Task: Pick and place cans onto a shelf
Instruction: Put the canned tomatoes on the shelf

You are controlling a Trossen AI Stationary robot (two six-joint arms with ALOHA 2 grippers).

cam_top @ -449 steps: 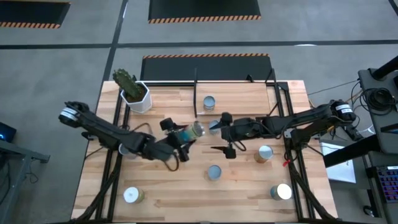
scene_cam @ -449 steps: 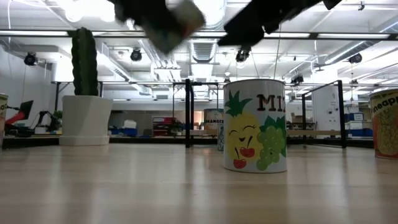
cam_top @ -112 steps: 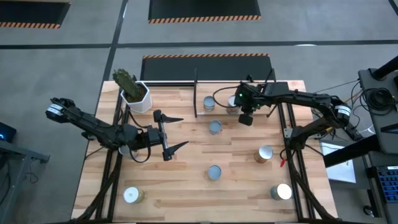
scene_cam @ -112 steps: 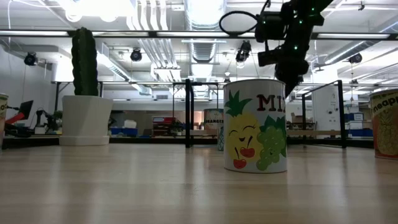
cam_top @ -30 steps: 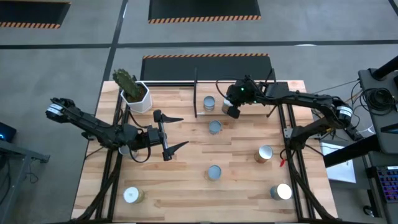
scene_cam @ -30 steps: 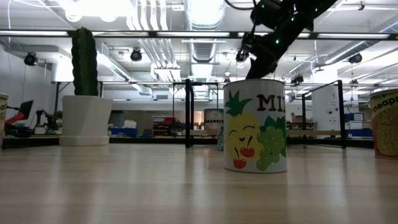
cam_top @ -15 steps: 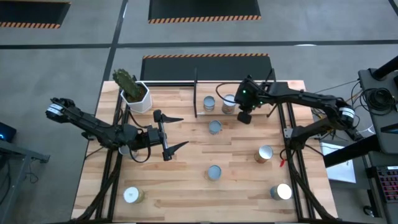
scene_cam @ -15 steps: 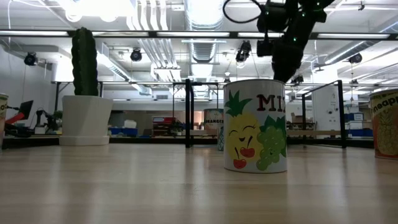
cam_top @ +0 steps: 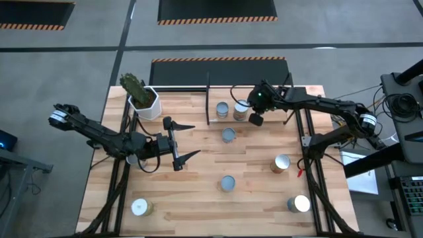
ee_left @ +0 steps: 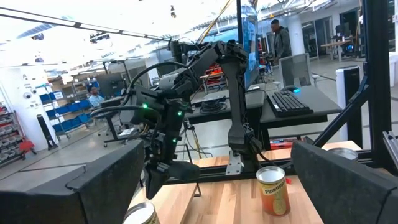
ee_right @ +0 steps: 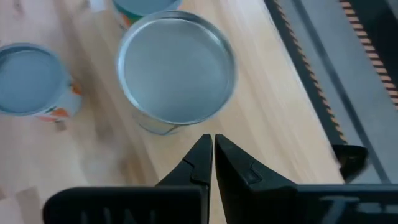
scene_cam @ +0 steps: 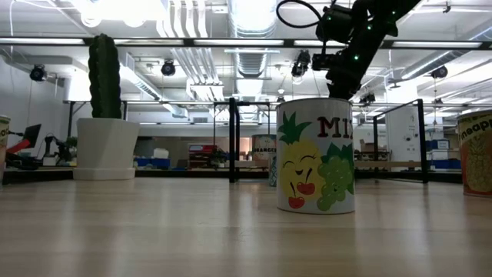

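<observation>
can (ee_right: pixel 177 67): upright on the shelf (cam_top: pixel 277 99), just ahead of the fingertips
right end effector (ee_right: pixel 211 144): clenched, empty, nearer arm
left end effector (cam_top: pixel 182 142): released, mid-desk, waiting

Upright silver-topped cans (cam_top: pixel 228 183) scattered over the desk: two on the low wood shelf (cam_top: pixel 277 99) at the far edge, others mid-desk and near both front corners

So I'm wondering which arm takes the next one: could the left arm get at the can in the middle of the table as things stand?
Probably yes. The left gripper is open and empty, and only bare tabletop lies between it and the middle can.
</observation>
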